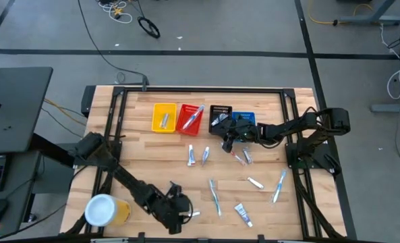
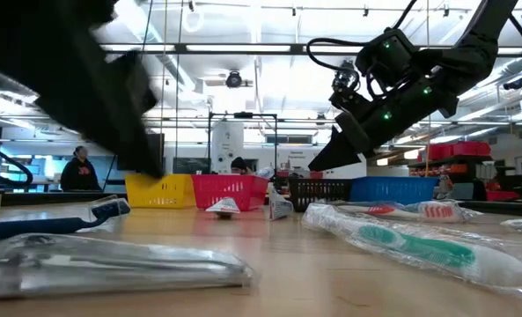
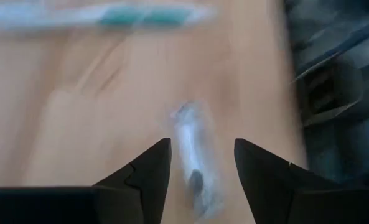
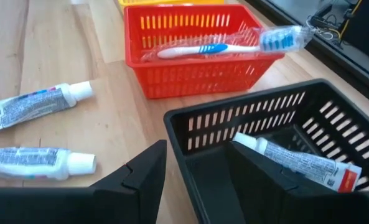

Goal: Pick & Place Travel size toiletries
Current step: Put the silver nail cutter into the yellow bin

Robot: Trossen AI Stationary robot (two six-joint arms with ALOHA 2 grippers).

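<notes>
While most of the toiletries lie loose on the table [image 1: 132,169], sorting has plainly begun — the yellow bin [image 1: 164,117] holds a silvery packet, the red bin [image 4: 200,50] a wrapped blue-and-white toothbrush [image 4: 228,45], and the black bin [image 4: 284,146] a small white tube [image 4: 302,160]. What the blue bin [image 1: 245,119] holds I cannot tell.

I would judge the job under halfway: about 10 items are left on the wood — 2 white tubes [image 4: 35,106] by the red bin, toothbrushes, packets and a tube nearer the front edge.

The right gripper [image 4: 193,177] hangs at the black bin's near wall, its fingers parted and empty. The left gripper [image 3: 203,177] is low at the front of the table, its fingers spread to either side of a small clear-wrapped razor [image 3: 195,158], not yet closed on it.

Each item is slim and light, and all but the tubes are film-wrapped — slippery, I would guess.
</notes>
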